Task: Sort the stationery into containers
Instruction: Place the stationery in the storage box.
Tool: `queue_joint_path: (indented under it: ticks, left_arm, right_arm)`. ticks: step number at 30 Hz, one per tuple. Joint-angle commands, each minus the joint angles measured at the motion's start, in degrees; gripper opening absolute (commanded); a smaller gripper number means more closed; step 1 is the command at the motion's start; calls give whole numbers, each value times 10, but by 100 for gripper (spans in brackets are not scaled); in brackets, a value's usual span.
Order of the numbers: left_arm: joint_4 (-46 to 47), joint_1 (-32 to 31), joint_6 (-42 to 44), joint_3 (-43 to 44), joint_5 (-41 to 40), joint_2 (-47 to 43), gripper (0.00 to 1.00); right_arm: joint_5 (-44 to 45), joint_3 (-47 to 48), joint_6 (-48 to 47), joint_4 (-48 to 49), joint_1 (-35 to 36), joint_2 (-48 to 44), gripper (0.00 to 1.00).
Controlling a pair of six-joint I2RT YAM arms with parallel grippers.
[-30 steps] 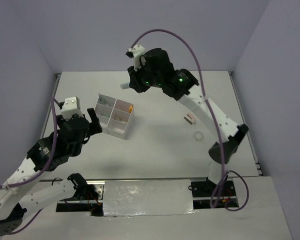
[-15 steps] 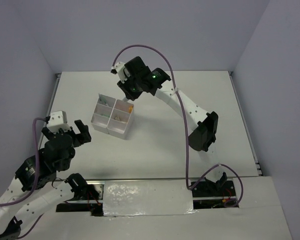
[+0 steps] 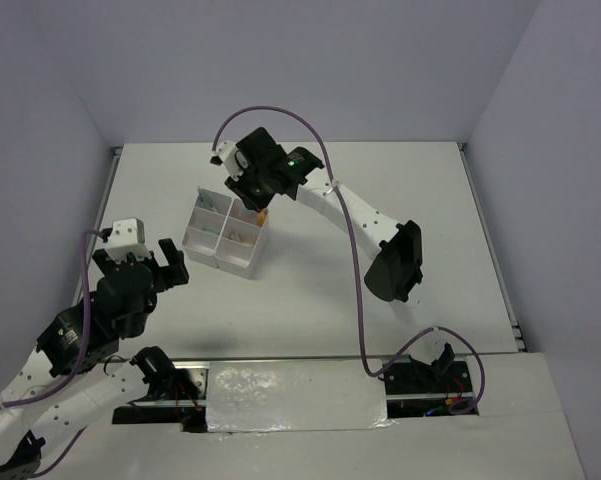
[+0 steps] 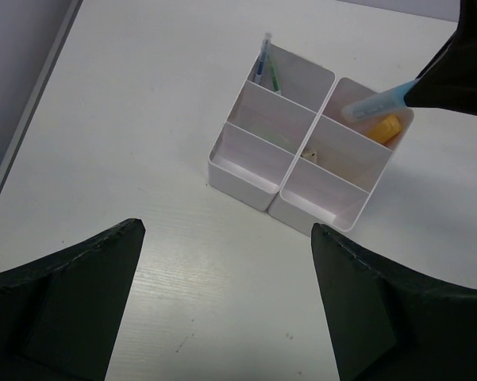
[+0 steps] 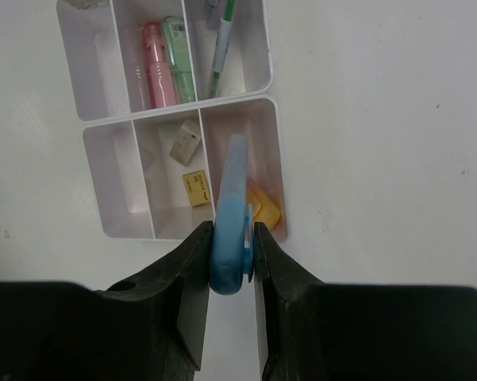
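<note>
Your right claw (image 5: 232, 232) pinches a blue marker (image 5: 233, 198) above the box (image 4: 236, 176), apparently its two-o'clock compartment; your left claw (image 4: 226, 230) gapes wide.

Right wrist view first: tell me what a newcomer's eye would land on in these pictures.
The blue marker stands out, pinched in the right gripper and hanging over the white divided box, above an orange marker lying inside. Next come the pink marker and green marker, side by side in another compartment. The left gripper hovers wide open and empty, short of the box.
</note>
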Motion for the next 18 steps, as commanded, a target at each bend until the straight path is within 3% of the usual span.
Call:
queue_joint_path:
  ticks: [1,4,7,8,10,14,15,18]
  left_arm:
    - [25,2,15,1,8,2,99]
    - [25,2,16,2,10,5,99]
    - [25,2,16,2,10,5,99]
    - [25,2,16,2,9,4,99]
    - [25,1,16,1,8,3,99]
    - [20,2,13,3,7,7,99]
    - [17,2,11,4,6,8,99]
    - [16,2,10,5,5,5,99]
  right_arm:
    - [3,5,-11,34,1,5,24]
    - [6,4,-8,34,3,1,61]
    - [5,14,-8,30,3,-8,67]
    - [0,16,-7,28,1,-13,84]
    - [-5,14,-1,32,-2,-36,86]
    - [12,-41,62,60,-27,-114,100]
    - [33,-73,82,73,-39,-138,100]
    - [42,-291,193,161,-111,-291,100]
